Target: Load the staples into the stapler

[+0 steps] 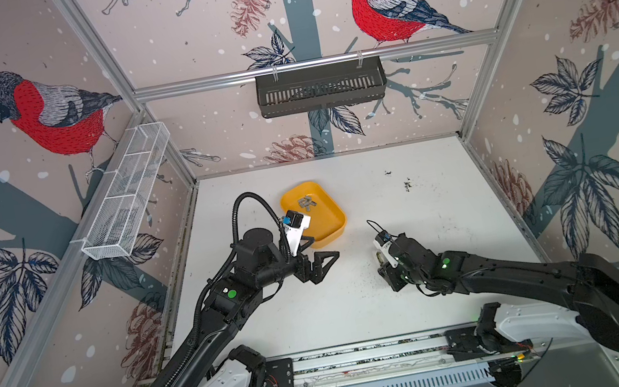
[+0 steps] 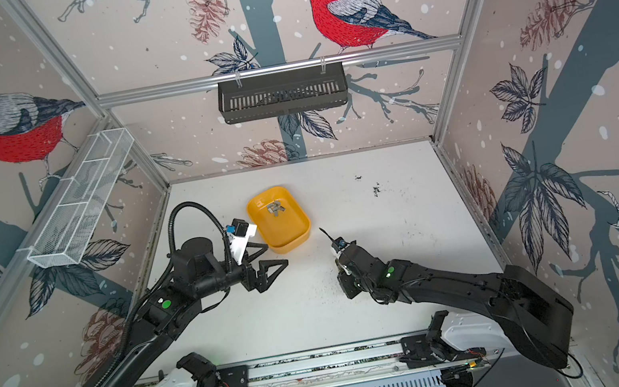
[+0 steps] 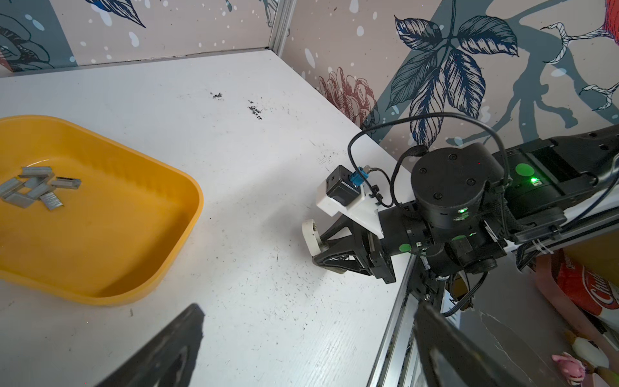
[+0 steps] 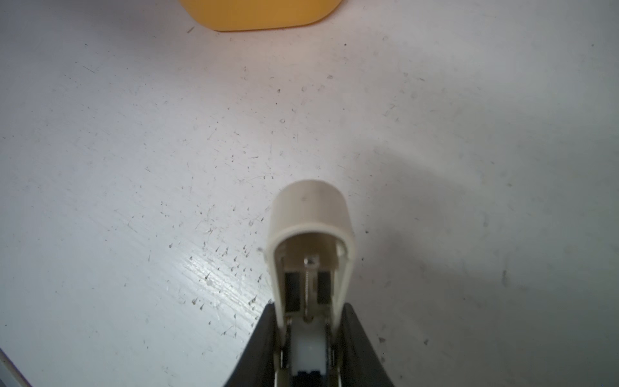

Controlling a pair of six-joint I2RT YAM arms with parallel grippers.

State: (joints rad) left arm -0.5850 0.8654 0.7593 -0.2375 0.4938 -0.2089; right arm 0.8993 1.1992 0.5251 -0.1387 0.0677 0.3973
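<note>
Surface: white tabletop (image 1: 418,202), scuffed and flecked with dark specks.
Room: bullfinch-and-pinecone wallpaper (image 1: 382,2) on three walls; black slotted basket (image 1: 320,87) on the rear rail at 12 o'clock; white wire-mesh basket (image 1: 126,190) at 10 o'clock.
Staples: silvery-grey metal staple strips (image 1: 306,202), heaped in the shallow yellow plastic tray (image 1: 327,225), 11 o'clock of table centre.
Left gripper (image 1: 325,247): my fingers spread wide, empty, at the tray's 6 o'clock edge.
Right gripper (image 4: 308,311): my fingers narrow, clamped on the cream plastic mini stapler (image 4: 311,214), 4 o'clock of the tray, apart from it.
</note>
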